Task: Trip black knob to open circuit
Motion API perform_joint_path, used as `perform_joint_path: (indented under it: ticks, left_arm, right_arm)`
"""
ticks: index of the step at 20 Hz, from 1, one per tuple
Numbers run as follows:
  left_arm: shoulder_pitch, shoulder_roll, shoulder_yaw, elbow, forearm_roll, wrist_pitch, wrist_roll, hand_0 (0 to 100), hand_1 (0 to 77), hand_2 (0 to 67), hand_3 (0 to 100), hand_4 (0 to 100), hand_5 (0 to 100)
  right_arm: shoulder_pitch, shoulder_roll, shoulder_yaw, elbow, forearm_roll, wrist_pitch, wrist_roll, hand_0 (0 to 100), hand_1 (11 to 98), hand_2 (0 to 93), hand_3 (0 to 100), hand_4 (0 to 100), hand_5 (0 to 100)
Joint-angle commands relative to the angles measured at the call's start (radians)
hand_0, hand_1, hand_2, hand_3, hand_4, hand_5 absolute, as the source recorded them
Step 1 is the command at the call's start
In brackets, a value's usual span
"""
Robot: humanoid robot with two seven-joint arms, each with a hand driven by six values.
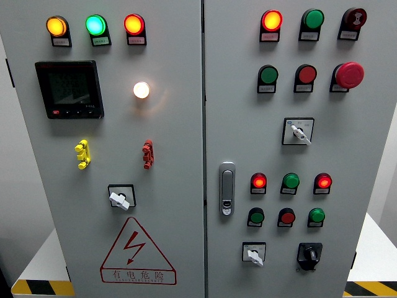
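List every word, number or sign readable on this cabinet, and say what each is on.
"有电危险" with a lightning bolt: on the red triangular warning sign low on the grey left cabinet door.
Small label plates under the round indicator lamps and push buttons, e.g. under the lit green lamp: too small to read.
Black digital meter screen: blurred, unreadable.
Black rotary knob: no legible marking.

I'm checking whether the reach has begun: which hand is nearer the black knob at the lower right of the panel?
Neither can be called nearer: no hand or arm shows in the head view. The black knob sits untouched, low on the right door.
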Motion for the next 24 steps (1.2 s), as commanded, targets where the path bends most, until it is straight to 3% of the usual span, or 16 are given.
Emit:
perform_joint_path:
  ticks: [1, 5, 8, 10, 15, 19, 24]
  left_arm:
    - [0.0, 0.0, 0.0, 0.0, 0.0, 0.0, 0.0, 0, 0.0, 19.5, 26, 10, 9]
    - [0.0, 0.0, 0.0, 0.0, 0.0, 0.0, 0.0, 0, 0.0, 19.5, 26, 10, 9]
    - [0.0, 0.0, 0.0, 0.0, 0.0, 0.0, 0.0, 0, 0.0, 19.5, 26, 10, 9]
    - [0.0, 0.0, 0.0, 0.0, 0.0, 0.0, 0.0, 0, 0.0, 19.5, 26, 10, 9]
    - [0.0, 0.0, 0.0, 0.0, 0.0, 0.0, 0.0, 0, 0.0, 19.5, 26, 10, 9]
    - [0.0, 0.0, 0.0, 0.0, 0.0, 0.0, 0.0, 0, 0.0, 19.4, 26, 10, 9]
    - [0.0, 0.0, 0.0, 0.0, 0.0, 0.0, 0.0, 0, 0.0, 19.5, 26, 10, 9]
  right_arm:
    - [0.001, 0.0001, 0.059, 0.106, -0.122, 0.005, 0.001, 61, 44.0, 0.0, 18, 5, 18]
    - [-0.007, 0.0001, 0.119, 0.325, -0.149, 0.025, 0.004, 61, 45.0, 0.0, 19, 8, 22]
    - [-0.038, 0.0016, 0.128, 0.523, -0.146, 0.056, 0.045, 60, 46.7, 0.0, 23, 13, 29]
    - [-0.06, 0.0001, 0.127, 0.644, -0.144, 0.07, 0.049, 59, 48.6, 0.0, 26, 17, 33]
    - [-0.094, 0.0001, 0.088, 0.905, -0.129, 0.068, 0.069, 59, 53.3, 0.0, 34, 29, 42]
    - [-0.104, 0.0001, 0.071, 1.108, -0.04, 0.061, 0.062, 61, 56.8, 0.0, 40, 38, 48]
    - [-0.107, 0.0001, 0.071, 1.295, -0.034, 0.05, 0.059, 67, 59.2, 0.0, 47, 50, 56]
